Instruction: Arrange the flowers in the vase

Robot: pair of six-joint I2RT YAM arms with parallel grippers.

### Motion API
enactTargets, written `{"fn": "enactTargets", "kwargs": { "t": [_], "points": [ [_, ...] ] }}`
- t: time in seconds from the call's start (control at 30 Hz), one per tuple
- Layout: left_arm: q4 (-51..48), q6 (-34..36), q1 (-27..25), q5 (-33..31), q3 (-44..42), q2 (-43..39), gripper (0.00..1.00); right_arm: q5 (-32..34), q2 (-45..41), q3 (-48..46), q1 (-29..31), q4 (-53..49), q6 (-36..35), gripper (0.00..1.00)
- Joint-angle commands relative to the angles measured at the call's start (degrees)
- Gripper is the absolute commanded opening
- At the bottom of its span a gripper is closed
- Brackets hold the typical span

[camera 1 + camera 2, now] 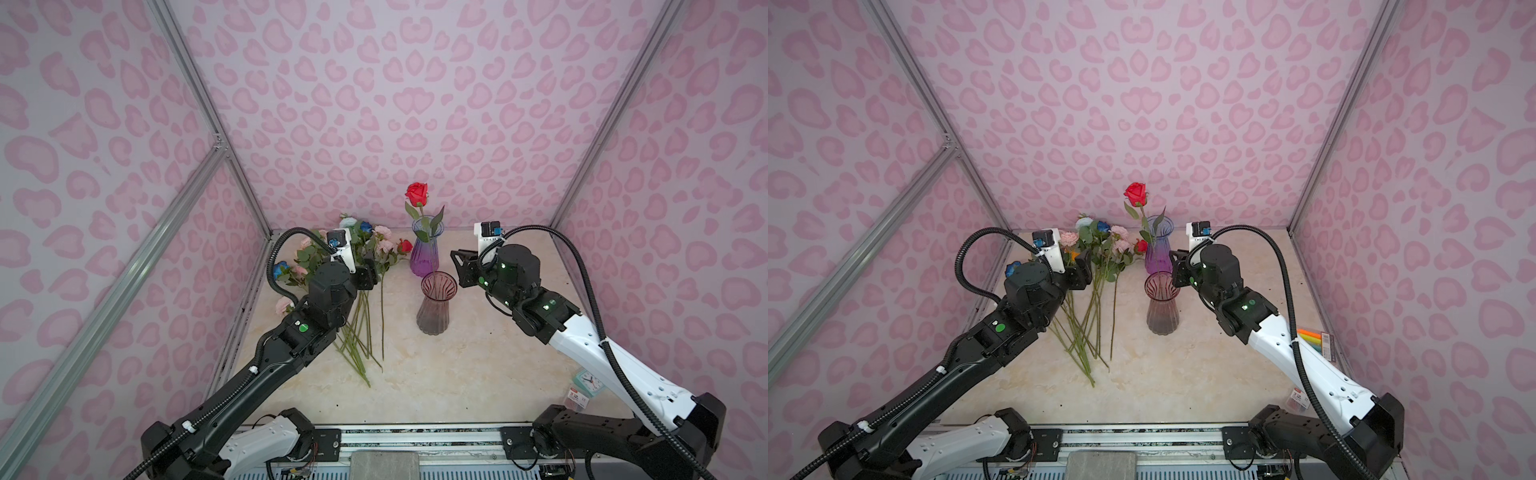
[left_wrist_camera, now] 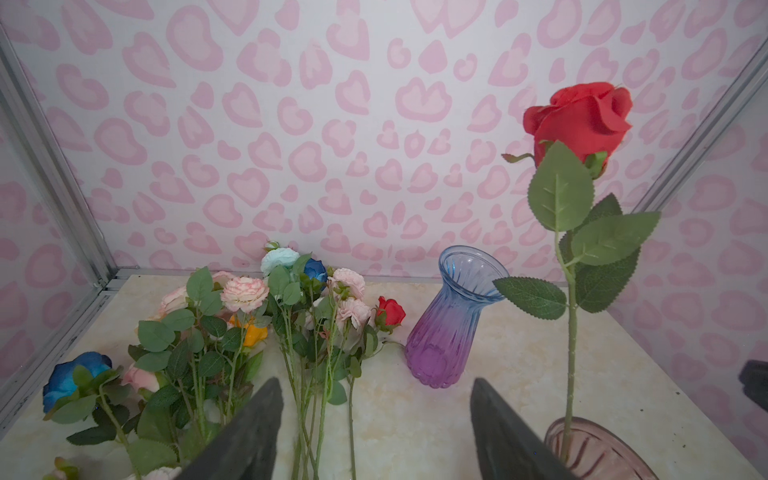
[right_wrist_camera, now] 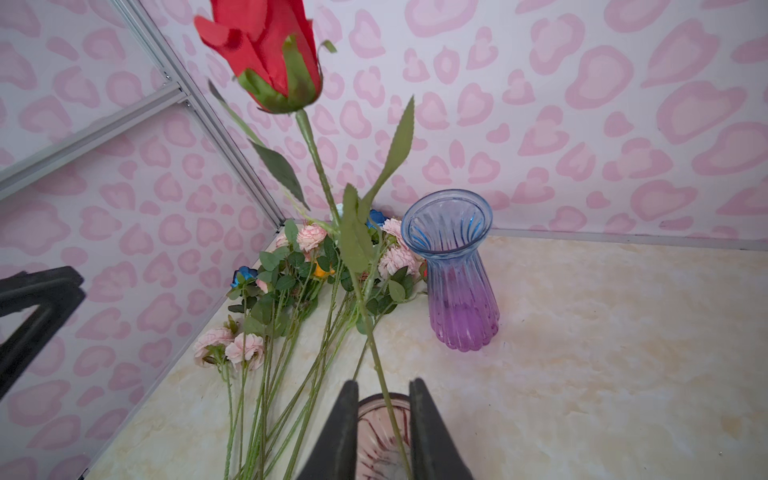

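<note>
One red rose [image 1: 417, 193] stands in the pink vase [image 1: 434, 307], its stem dropping through the mouth. In both top views its head rises well above the purple vase [image 1: 424, 257] behind, which holds nothing.

The right gripper [image 3: 384, 386] sits just above the pink vase's rim with the rose stem beyond its fingertips. The jaws are parted by a narrow gap, and the right wrist view shows the stem beyond their tips, so they are not pinching it. Judgement: this is just after a release, made low at the mouth so that the rose settles rather than tips out.

The other flowers [image 2: 291, 316] lie in a loose pile on the table [image 1: 457, 374], to the left of both vases, with heads toward the back wall and stems fanned toward the front. The left gripper [image 2: 376, 382] hangs over those stems, jaws spread wide and empty. That width suits a descent onto one stem. The stems cross and overlap, so the risk is dragging neighbours along when one is taken. The task is at an early stage: one flower is placed and the bulk is not.
</note>
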Motion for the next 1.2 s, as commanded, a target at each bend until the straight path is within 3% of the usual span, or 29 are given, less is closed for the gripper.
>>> {"fn": "enactTargets", "kwargs": {
  "t": [0.0,0.23,0.47,0.63,0.93,1.0,1.07,1.17],
  "points": [
    [0.7,-0.7,0.2,-0.3,0.5,1.4,0.72,1.4,-2.3,-1.4,0.4,0.4,0.2,0.24],
    [-3.3,-5.5,4.1,1.5,2.7,9.1,0.69,5.5,-8.9,-7.1,0.4,0.5,0.6,0.23],
    [-12.9,-15.6,12.3,13.4,9.6,23.7,0.62,6.4,-13.3,-12.8,0.4,-0.5,1.5,0.21],
    [-20.7,-19.0,16.7,22.1,17.1,37.1,0.44,6.2,-15.8,-16.8,0.0,-0.3,2.3,0.21],
    [-23.9,-17.1,20.5,19.8,26.7,51.4,0.40,4.1,-17.1,-20.3,-1.6,-0.2,2.8,0.19],
    [-24.7,-15.5,20.9,19.6,29.3,55.0,0.38,3.9,-17.2,-20.4,-1.9,-0.3,2.9,0.19],
    [-25.9,-14.1,21.2,19.7,31.7,57.7,0.30,3.6,-17.4,-20.6,-2.2,-0.3,3.0,0.19],
    [-25.9,-12.8,21.6,19.7,32.9,59.8,0.29,3.3,-18.0,-21.0,-2.4,-0.5,2.9,0.19]
  ]
}}
